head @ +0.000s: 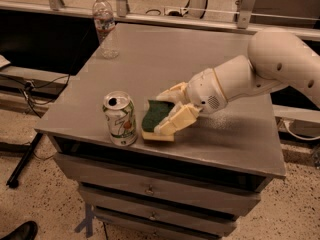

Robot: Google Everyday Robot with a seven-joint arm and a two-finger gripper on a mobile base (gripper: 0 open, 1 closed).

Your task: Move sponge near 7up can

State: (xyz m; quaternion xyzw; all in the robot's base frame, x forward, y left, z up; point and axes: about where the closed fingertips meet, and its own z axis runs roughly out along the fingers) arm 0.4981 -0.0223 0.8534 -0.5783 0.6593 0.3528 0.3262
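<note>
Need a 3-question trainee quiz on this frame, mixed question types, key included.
1. True or false: the 7up can lies on its side next to the water bottle.
2. What sits between the gripper's fingers? A) 7up can B) sponge C) water bottle
3. Fill in: the gripper is low over the table's ___ edge, beside the can.

Key
1. False: the can stands upright near the front edge, and the bottle is at the far corner.
2. B
3. front
</note>
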